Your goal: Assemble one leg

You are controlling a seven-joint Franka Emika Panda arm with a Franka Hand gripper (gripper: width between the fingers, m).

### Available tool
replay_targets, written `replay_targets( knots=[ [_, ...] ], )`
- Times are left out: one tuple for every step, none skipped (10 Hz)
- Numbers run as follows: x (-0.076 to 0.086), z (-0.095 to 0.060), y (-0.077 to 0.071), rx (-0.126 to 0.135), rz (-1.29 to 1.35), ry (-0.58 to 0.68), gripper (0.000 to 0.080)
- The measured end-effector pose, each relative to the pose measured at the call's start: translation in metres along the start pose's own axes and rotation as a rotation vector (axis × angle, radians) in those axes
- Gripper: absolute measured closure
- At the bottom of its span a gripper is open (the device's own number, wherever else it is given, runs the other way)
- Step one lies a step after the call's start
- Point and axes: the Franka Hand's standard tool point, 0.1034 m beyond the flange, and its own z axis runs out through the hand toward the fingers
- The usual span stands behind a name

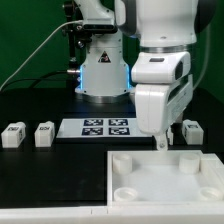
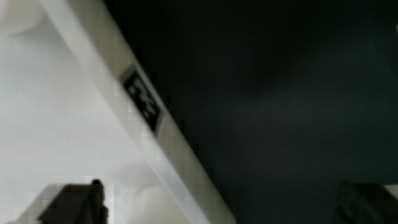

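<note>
Two legs [image 1: 13, 134] [image 1: 44, 133], small white tagged blocks, stand on the black table at the exterior view's left. A third leg [image 1: 190, 130] stands at the right, just beside my gripper [image 1: 163, 141]. The gripper hangs over the far edge of the large white panel [image 1: 165, 175]. In the wrist view the gripper [image 2: 221, 205] is open and empty. One dark fingertip [image 2: 71, 203] is over the panel [image 2: 63, 120] and the other over the black table. The panel's edge with a tag [image 2: 143, 97] runs between them. No leg shows in the wrist view.
The marker board [image 1: 105, 127] lies flat on the table behind the panel. The robot's base [image 1: 103, 70] stands at the back. The panel has round sockets near its corners [image 1: 128, 190].
</note>
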Motion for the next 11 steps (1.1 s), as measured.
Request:
replay_targets(
  knots=[
    [0.011, -0.003, -0.009, 0.001, 0.184, 0.008, 0.0150],
    [0.025, -0.003, -0.022, 0.010, 0.357, 0.015, 0.0150],
    [0.040, -0.004, -0.034, 0.020, 0.519, 0.023, 0.0150],
    [0.049, -0.004, -0.041, 0.029, 0.632, 0.029, 0.0150],
    [0.049, -0.004, -0.041, 0.037, 0.684, 0.029, 0.0150],
    [0.049, -0.004, -0.042, 0.045, 0.798, 0.030, 0.0150],
    [0.050, -0.004, -0.043, 0.049, 0.860, 0.029, 0.0150],
    [0.051, -0.004, -0.044, 0.058, 0.964, 0.028, 0.0150],
    [0.051, -0.003, -0.045, 0.063, 0.999, 0.025, 0.0150],
    [0.045, 0.002, -0.055, 0.081, 0.994, -0.030, 0.0150],
    [0.043, 0.004, -0.061, 0.085, 0.986, -0.036, 0.0150]
  ],
)
